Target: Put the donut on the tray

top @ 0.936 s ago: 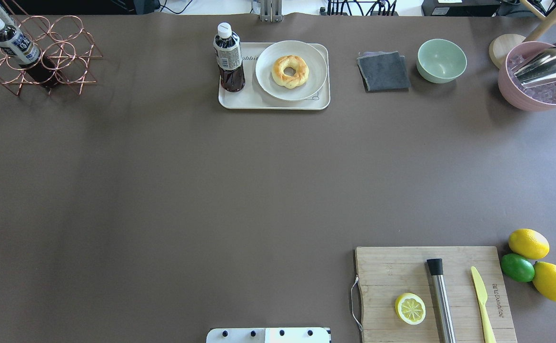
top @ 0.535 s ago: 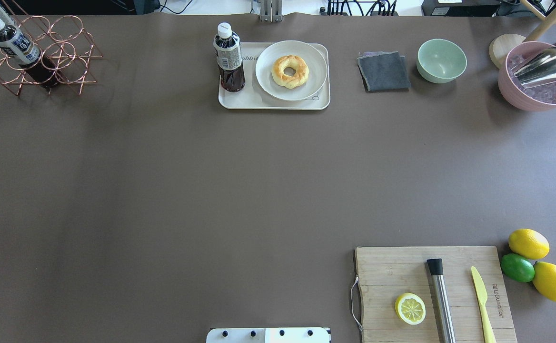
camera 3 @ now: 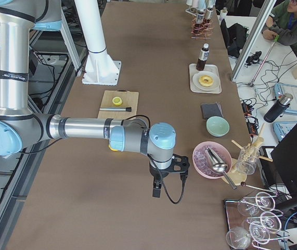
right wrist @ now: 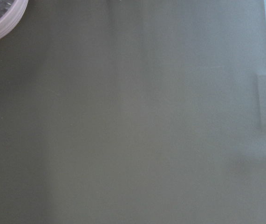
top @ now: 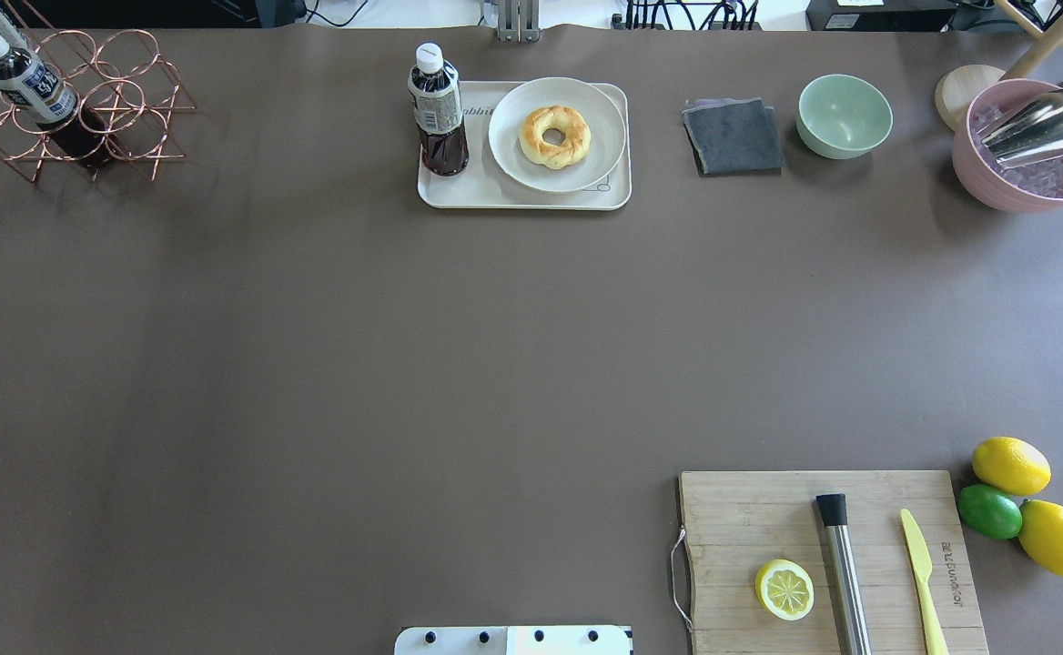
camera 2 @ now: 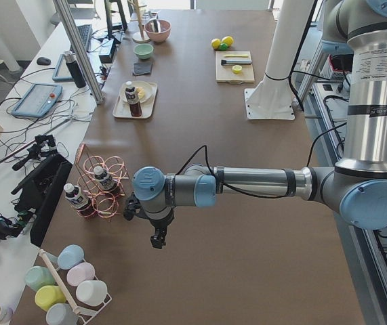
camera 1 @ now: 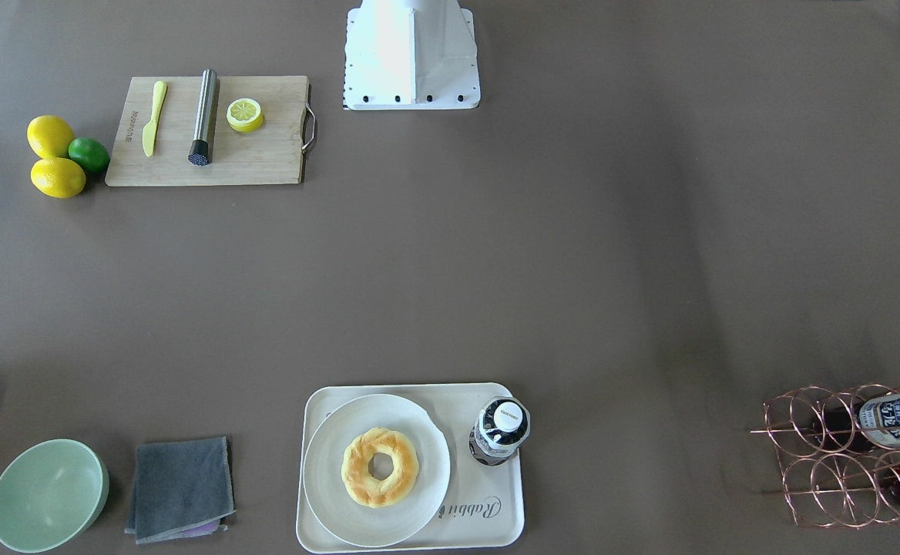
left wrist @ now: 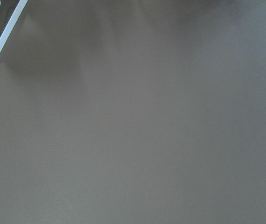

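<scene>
While the donut [top: 554,136] is sitting on the white plate [top: 513,155] on the tray [top: 468,188] at 12 o'clock from the robot base [top: 513,639], the left gripper [camera 2: 158,241] and right gripper [camera 3: 156,191] are hanging over opposite table ends, openings impossible to tell, neither clearly nearer

Robot lab: pedestal-mounted arm [camera 2: 247,183], cabled operator desk [camera 2: 0,166], teach pendant [camera 2: 37,99].

Overhead, front views opposed, steep, sharing tray [top: 463,193]; side views lengthwise; wrist cameras close over table [left wrist: 133,140].
</scene>
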Controlling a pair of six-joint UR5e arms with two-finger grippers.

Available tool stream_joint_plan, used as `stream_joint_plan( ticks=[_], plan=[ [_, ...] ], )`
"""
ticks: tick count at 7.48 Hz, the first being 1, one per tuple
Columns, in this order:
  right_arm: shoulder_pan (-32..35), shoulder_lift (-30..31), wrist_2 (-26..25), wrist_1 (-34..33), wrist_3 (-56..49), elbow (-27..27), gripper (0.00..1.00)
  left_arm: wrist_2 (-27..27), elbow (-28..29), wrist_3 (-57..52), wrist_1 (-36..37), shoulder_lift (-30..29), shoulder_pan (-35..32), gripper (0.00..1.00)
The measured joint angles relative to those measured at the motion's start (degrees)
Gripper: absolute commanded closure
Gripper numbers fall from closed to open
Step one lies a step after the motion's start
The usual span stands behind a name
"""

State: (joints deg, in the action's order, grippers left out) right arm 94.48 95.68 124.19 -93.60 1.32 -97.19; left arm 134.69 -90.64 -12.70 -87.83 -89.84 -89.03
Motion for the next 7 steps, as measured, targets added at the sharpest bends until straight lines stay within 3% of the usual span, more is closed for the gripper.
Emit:
stream_joint_plan(
  ticks=[7],
  plan=[
    [0.00,0.30,-0.07,0.05,0.00,-0.01,0.00,0.10,-0.31,0.05,-0.18,0.70,0.01,0.01]
  ],
)
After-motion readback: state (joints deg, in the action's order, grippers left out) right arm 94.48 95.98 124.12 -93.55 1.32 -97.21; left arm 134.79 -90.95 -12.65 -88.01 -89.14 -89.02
